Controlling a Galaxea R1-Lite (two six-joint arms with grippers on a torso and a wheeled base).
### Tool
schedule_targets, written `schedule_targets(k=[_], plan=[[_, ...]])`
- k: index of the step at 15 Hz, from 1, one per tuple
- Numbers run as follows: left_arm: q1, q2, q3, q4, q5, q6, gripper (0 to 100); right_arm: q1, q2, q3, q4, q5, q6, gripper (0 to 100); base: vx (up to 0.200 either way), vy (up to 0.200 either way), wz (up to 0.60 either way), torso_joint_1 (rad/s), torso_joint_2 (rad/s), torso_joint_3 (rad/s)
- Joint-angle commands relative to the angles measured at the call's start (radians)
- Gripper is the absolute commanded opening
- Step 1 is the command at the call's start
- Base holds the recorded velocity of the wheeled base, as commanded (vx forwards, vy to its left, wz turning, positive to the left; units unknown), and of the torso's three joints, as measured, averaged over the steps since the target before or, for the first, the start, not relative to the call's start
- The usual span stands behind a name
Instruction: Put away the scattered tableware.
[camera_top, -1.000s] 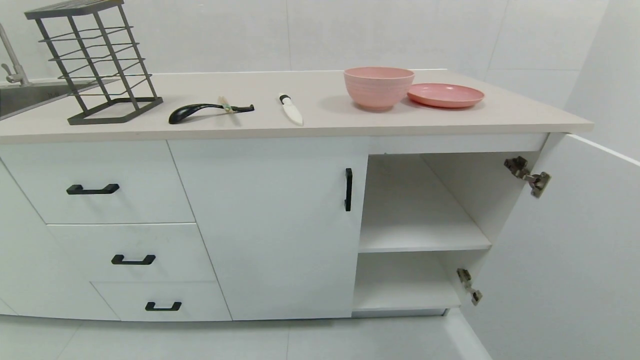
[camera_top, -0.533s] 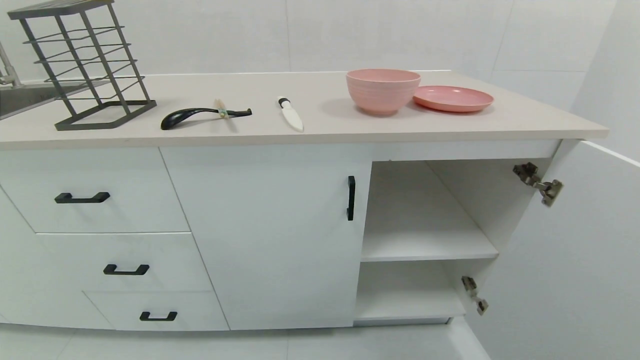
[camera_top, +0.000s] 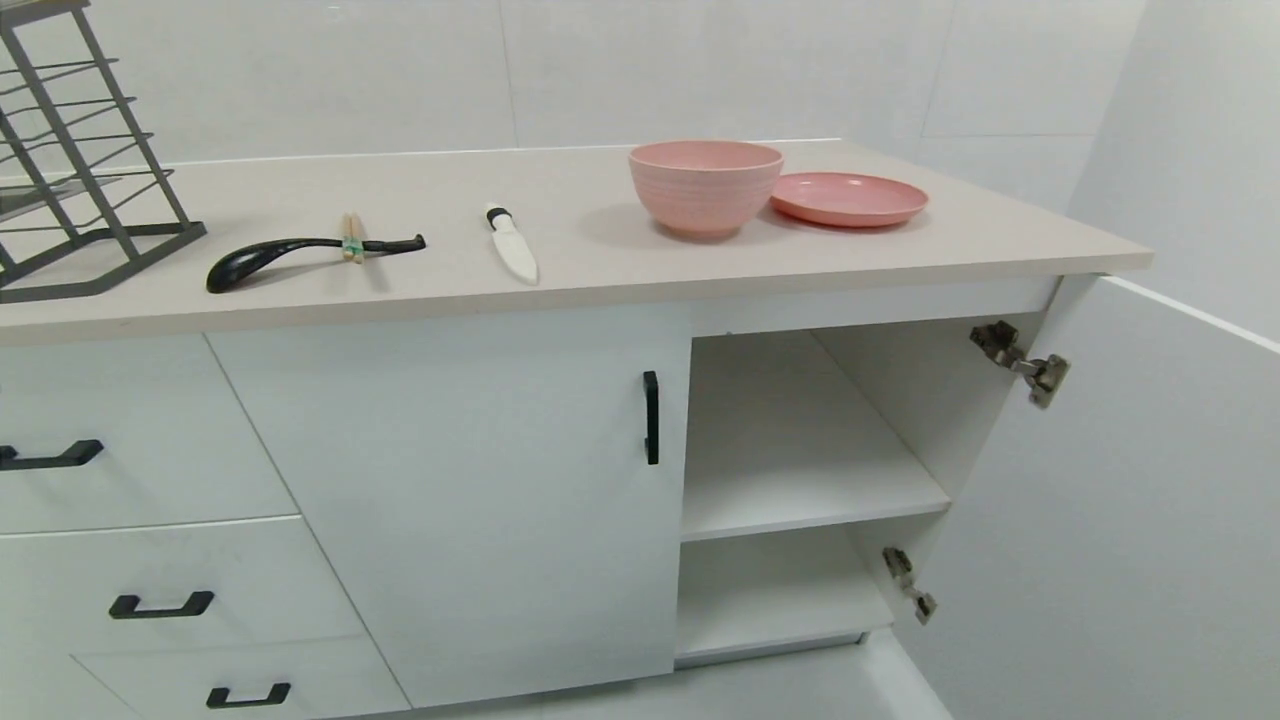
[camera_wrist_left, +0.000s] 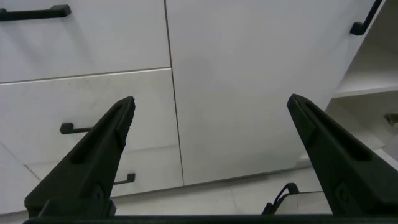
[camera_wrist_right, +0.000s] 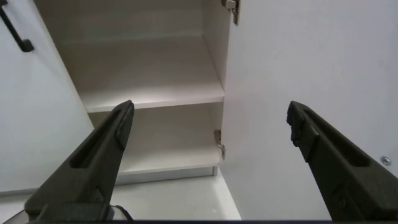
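left gripper (camera_wrist_left: 211, 102) and right gripper (camera_wrist_right: 210, 107) gaped wide and empty, low before the cabinet (camera_top: 450, 500). bowl (camera_top: 705, 185) and plate (camera_top: 848, 197) sat up on the countertop (camera_top: 600, 275); the right arm would likely need to rise well above the edge before pinching the bowl's rim.

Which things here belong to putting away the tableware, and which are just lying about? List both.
To put away: pink ribbed bowl, flat pink plate, black curved spoon, wooden chopsticks, white knife with a black band; probably into the open white cupboard.
Just there: dark wire rack, closed white drawers.
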Motion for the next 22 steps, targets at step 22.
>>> schedule_targets(k=[22], plan=[[0.0,0.002,0.0,0.0,0.025,-0.008,100,0.001,-0.007,0.0,0.0,0.0,0.002,100,0.027,-0.027,0.0,0.025,-0.01,-0.007]])
